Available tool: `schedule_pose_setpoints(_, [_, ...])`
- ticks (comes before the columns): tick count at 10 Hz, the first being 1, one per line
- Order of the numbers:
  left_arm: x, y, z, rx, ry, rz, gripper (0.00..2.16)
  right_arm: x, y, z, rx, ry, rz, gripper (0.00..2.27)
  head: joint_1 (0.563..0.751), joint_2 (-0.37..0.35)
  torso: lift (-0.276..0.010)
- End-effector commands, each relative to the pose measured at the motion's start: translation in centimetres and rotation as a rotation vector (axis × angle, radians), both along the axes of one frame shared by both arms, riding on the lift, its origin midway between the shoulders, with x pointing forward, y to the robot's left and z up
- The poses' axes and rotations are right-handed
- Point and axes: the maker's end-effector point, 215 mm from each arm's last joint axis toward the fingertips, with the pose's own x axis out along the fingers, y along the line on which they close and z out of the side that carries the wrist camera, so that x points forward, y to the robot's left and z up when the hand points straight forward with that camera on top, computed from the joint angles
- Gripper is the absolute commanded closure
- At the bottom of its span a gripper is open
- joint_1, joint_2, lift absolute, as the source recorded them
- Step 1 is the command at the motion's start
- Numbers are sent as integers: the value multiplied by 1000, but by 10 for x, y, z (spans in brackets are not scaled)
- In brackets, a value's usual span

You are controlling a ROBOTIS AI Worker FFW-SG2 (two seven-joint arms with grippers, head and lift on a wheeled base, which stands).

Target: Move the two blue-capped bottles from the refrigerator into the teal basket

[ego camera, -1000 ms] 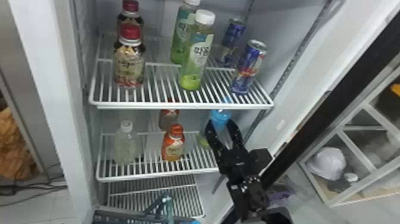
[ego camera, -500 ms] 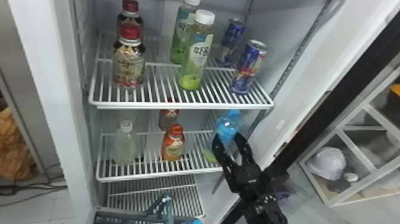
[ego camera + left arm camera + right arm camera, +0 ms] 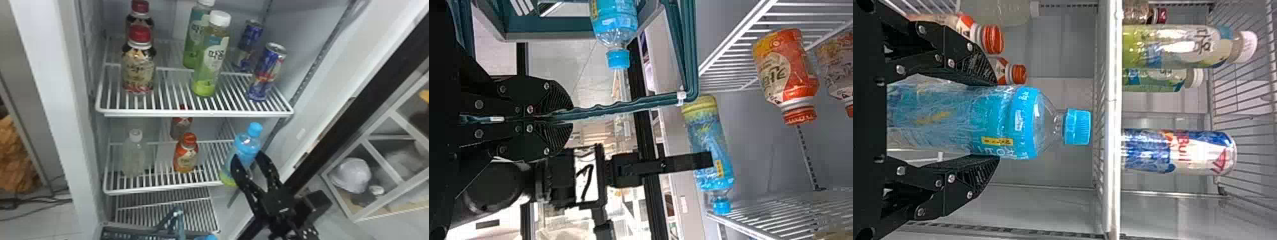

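Fridge (image 3: 60, 95) holds drinks (image 3: 212, 60), teal basket (image 3: 554, 23) one bottle (image 3: 615, 27).

The head view looks forward and down into the white refrigerator (image 3: 52, 79), the left wrist view faces it past a close teal plastic handle (image 3: 619, 107), and the right wrist view looks in right beside the blue-capped plastic bottle (image 3: 995, 122) all three share.
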Motion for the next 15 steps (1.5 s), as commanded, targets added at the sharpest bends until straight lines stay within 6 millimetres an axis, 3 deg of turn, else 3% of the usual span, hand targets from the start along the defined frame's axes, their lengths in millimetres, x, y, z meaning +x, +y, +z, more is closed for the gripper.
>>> schedule_pose_setpoints(1, [-1, 0, 0, -1, 2, 0, 1108, -19, 3, 5, 7, 34, 11, 605, 695, -350, -136])
schedule_pose_setpoints(7, [-3, 2, -3, 3, 11, 4, 1108, -69, 32, 19, -29, 166, 151, 607, 695, -350, -136])
schedule_pose_setpoints(13, [-5, 4, -6, 7, 18, 8, 1108, -107, 70, 8, 5, 345, 322, 605, 695, -350, -136])
schedule_pose_setpoints(15, [-5, 5, -7, 10, 20, 11, 1108, -130, 82, -1, 11, 447, 369, 605, 695, -350, -136])
